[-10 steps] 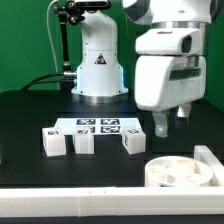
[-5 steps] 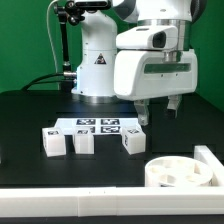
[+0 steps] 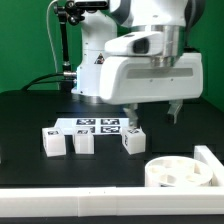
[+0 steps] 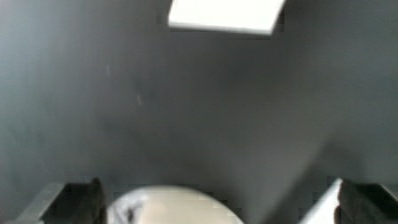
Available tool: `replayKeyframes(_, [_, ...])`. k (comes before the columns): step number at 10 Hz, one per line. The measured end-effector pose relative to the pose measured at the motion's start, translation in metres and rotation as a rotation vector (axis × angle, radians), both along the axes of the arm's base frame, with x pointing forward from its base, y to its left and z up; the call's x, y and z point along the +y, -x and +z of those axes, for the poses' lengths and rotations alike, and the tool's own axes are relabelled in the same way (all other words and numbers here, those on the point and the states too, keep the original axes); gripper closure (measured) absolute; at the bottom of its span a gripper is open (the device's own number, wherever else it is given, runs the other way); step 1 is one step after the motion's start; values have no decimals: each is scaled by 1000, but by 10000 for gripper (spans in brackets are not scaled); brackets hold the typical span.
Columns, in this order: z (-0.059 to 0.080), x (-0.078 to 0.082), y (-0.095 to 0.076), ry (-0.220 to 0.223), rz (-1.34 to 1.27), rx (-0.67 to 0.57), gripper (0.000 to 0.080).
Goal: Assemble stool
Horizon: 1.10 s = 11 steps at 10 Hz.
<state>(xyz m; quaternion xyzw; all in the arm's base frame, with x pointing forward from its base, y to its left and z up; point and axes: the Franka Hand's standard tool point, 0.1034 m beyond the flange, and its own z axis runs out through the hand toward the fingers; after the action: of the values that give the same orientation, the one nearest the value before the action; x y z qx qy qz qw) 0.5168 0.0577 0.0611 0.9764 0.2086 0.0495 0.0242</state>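
Only half-seen from the wrist, a white block lies clear of the empty, spread gripper; the seat lies flat, rim up.

— What is lying on the surface right now?

— I am looking at a matte black flat table. The marker board is lying flat near its middle. Just in front of it, three short blocky white plastic legs are sitting in a row: the left leg and the middle leg near each other, the right leg further off.

— And the seat?

— The round shallow white plastic disc seat is resting near the front, toward the exterior view's right, apart from the legs. A long white rail is lying just beside it.

— Anything from the wrist?

— I am seeing dark table, a rounded white piece, a white edge and one white block; I am not managing to tell which piece.
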Motion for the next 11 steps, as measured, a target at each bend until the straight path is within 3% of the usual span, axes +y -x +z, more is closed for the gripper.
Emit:
replayKeyframes(3, [-12,-16,8,-34,-295,10,151])
replayKeyframes(6, [-12,-9,9,-63,-429,17,151])
replayKeyframes(9, [-15,-16,9,-47,-411,52,151])
replayKeyframes(11, [-10,-21,6,-19,-408,150,151])
